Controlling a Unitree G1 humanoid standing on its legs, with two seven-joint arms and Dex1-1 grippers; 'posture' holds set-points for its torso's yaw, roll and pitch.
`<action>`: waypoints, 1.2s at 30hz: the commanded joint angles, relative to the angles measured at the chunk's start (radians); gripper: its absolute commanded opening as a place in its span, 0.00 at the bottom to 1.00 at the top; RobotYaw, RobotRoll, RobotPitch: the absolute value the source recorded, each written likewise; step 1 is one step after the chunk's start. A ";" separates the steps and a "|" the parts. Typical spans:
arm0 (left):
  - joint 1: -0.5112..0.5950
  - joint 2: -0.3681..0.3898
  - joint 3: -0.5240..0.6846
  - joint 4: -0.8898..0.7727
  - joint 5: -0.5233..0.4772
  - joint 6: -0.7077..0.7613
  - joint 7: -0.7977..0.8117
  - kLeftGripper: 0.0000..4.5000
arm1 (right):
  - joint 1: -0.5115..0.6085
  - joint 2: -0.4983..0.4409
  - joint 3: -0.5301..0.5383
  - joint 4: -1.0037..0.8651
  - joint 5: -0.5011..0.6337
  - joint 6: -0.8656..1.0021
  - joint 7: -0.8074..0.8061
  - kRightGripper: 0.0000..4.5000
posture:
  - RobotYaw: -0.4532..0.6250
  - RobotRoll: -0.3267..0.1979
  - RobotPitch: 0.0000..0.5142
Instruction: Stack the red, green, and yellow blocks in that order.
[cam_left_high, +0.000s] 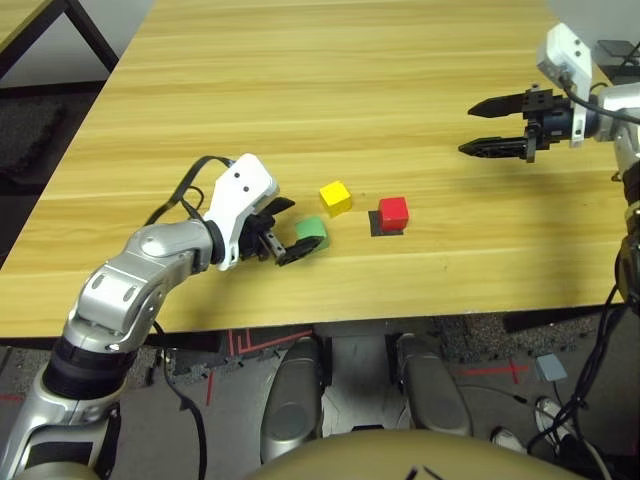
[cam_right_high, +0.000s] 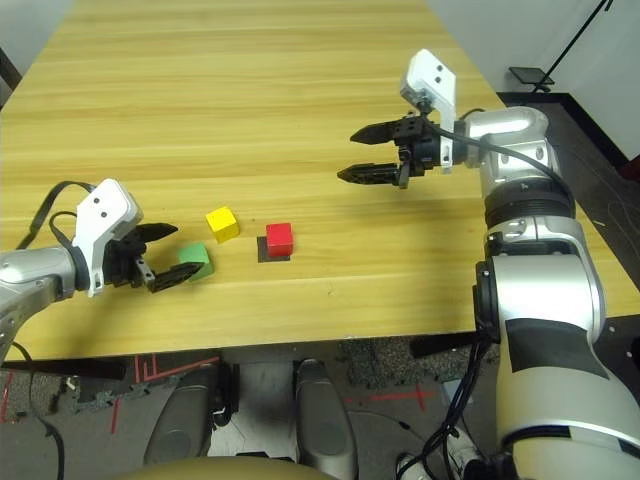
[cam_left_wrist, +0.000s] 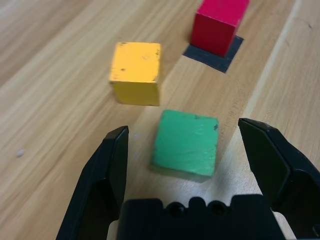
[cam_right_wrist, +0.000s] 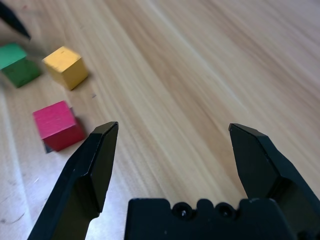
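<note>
- Pale wood-grain desk (cam_left_high: 420, 110) is carrying all three cubes near its near edge: the red block (cam_left_high: 393, 212) is sitting on a flat black square patch (cam_left_high: 385, 228), the yellow block (cam_left_high: 335, 197) is lying just to its left, and the green block (cam_left_high: 313, 233) is resting left of and slightly nearer than the yellow one, none of them touching.
- The left tool (cam_left_wrist: 185, 155) is reaching in low from the left with its two black fingers apart, one on each side of the green block; in the left wrist view a gap is showing between each finger and the cube, so nothing is being gripped.
- The right tool (cam_right_high: 365, 152) is hanging above bare wood well to the right of and farther back than the blocks, its fingers spread wide and holding nothing.
- Judging by this layout, the step in hand is the pickup of the green block, with the red one already serving as the base of the stack and no cube yet stacked.
- The next move is calling for the left fingers to come together squarely on the green block's side faces, then a lift and a carry to the right, passing clear of the yellow block.
- A level, centred placement on the red block is looking essential, since the cubes match in size and leave little margin.
</note>
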 joint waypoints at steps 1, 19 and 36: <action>0.001 0.010 -0.051 0.033 0.049 -0.056 -0.046 1.00 | 0.041 0.008 -0.025 -0.032 0.024 0.004 -0.009 0.99 | 0.69 0.33 0.20; -0.042 -0.087 -0.013 0.098 0.115 -0.110 -0.007 0.45 | 0.171 0.069 -0.060 -0.279 0.098 0.143 -0.113 1.00 | 0.69 0.38 0.22; -0.444 -0.125 -0.089 0.024 -0.041 0.183 -0.083 0.45 | 0.274 0.058 -0.076 -0.383 0.186 0.169 -0.034 1.00 | 0.67 0.49 0.24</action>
